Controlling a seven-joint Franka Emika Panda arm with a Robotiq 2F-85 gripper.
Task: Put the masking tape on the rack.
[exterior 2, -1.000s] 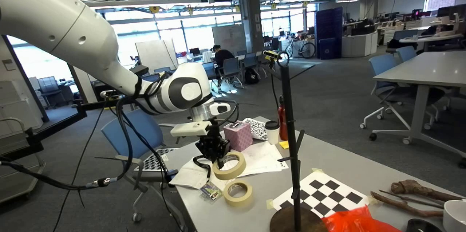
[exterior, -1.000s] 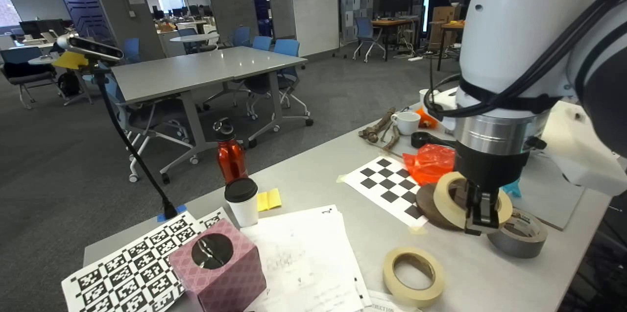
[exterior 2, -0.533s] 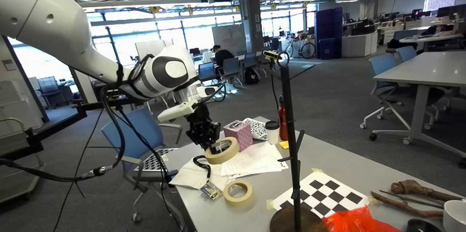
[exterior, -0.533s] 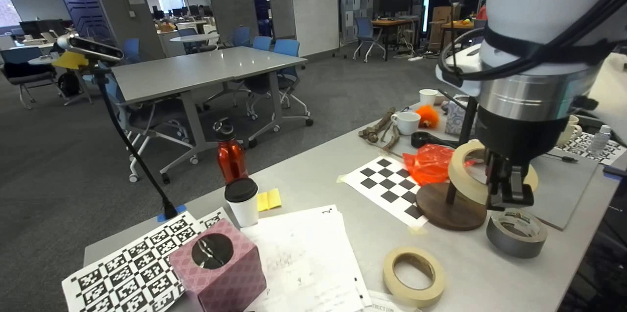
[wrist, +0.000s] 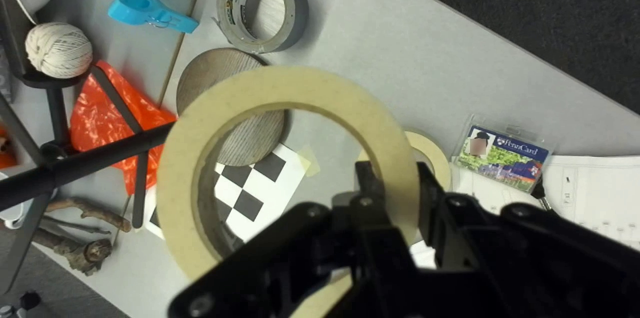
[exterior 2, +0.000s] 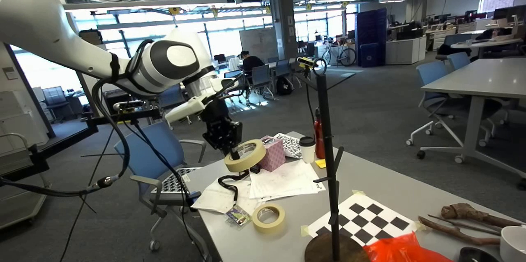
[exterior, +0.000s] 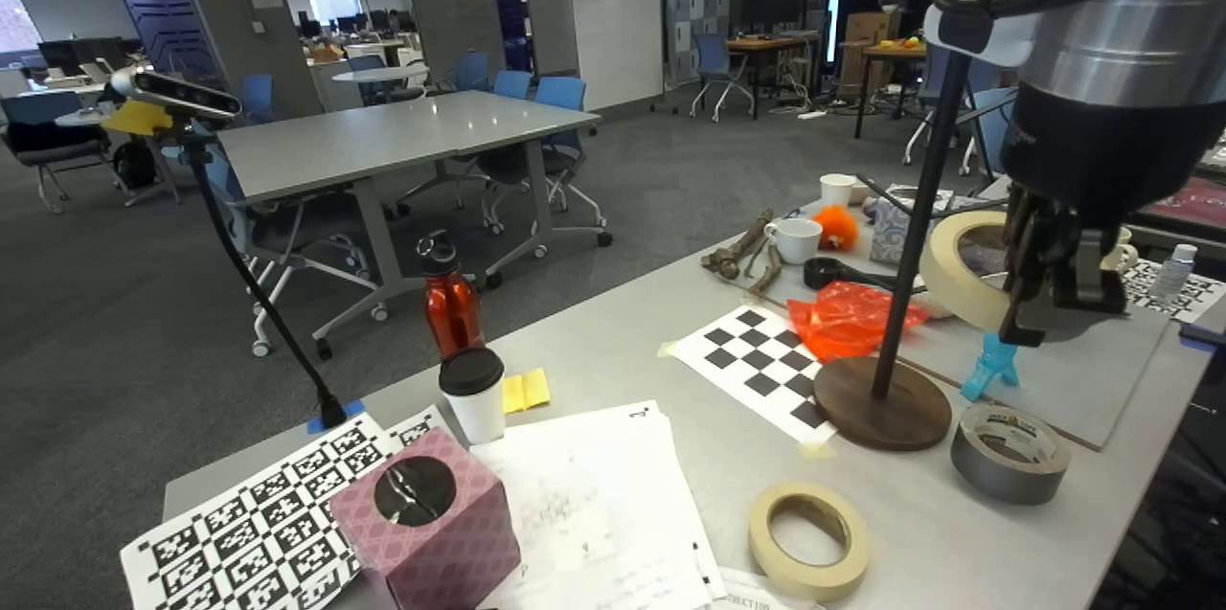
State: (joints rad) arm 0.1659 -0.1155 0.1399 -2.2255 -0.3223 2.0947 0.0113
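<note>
Looks like your grab's done: the pincer (wrist: 398, 178) has the masking tape (wrist: 287, 86) pinched by its wall, up off the counter (exterior: 958, 533). It's well apart from the rack (exterior 2: 328, 151), so you've got lining up, hanging and letting go left.

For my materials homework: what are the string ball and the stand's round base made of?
The string ball looks like matt fibre, maybe cotton: pale strands wind around it. The round base looks like wood, dull brown with grain lines, though possibly imitation.
</note>
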